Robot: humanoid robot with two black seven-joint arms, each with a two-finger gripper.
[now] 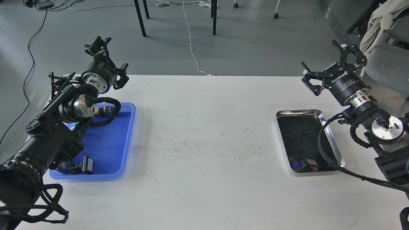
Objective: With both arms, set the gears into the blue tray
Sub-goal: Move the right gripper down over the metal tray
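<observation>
A matte white tabletop (204, 134), faintly scuffed with dark hairline marks at its middle, carries two trays set well apart. The steel tray (332, 118) is a shiny rounded rectangle with a low rim and a dark mirror-like bottom. In it lie the two gears (305, 131), tiny black toothed wheels: one toward the far end of the steel tray, the other (301, 148) nearer its middle. Far to the left of the steel tray lies the blue tray (108, 143), smooth bright plastic with rounded corners and a low rim; boxy black connector blocks (87, 165) sit at its near edge.

The right gripper (335, 62) hangs above and just beyond the steel tray's far right corner, raised and tilted upward, its fingers spread and empty. The left gripper (108, 60) is lifted past the blue tray's far left corner, bent back at the silver wrist ring, its fingers likewise spread, holding nothing.
</observation>
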